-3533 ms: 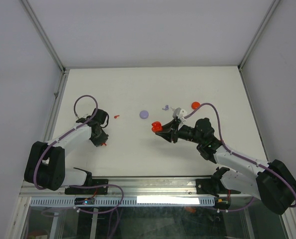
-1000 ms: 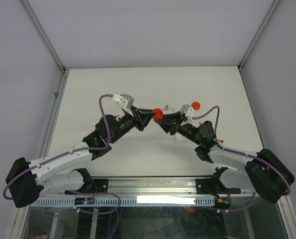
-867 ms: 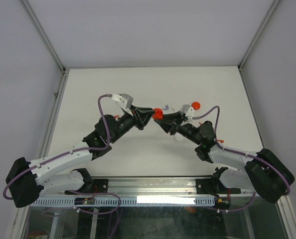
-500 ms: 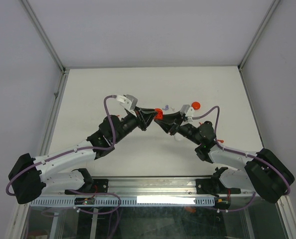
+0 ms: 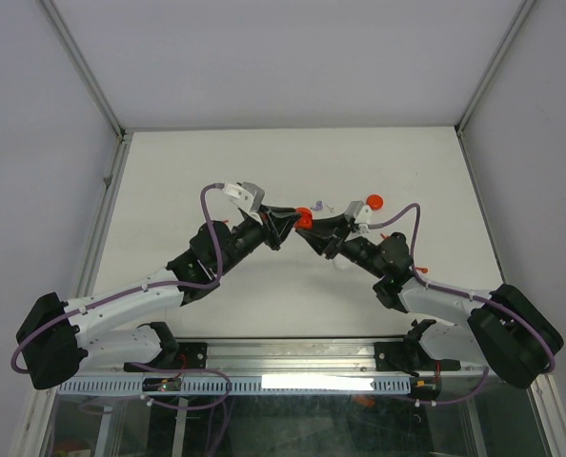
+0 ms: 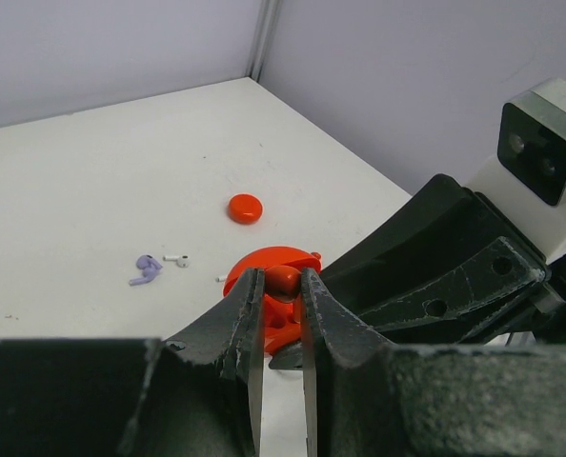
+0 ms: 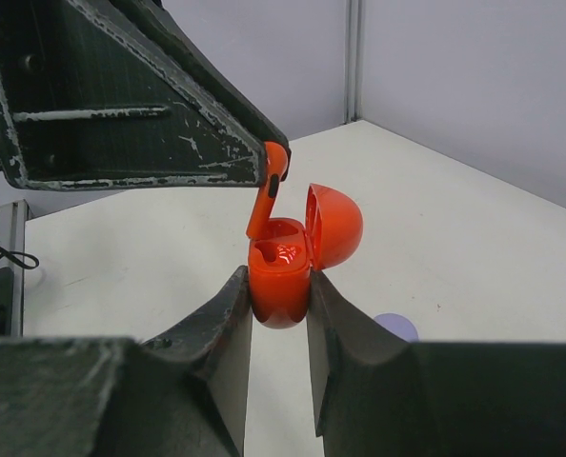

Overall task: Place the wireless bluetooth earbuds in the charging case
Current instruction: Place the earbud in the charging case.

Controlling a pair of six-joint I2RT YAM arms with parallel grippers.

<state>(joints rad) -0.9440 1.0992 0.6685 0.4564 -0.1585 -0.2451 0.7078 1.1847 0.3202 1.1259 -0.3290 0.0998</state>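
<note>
Currently the red earbud is pinched between the pressed-together fingers of the left gripper and is held stem-down over the open charging case, its tip at the rim of one well; the case is clamped at its base by the right gripper, lid swung back. The stem should be lined up with that well and lowered slowly, release being delayed until the bud is seated; the other well appears empty; lilac earbuds and a white earbud are seen lying on the table.
</note>
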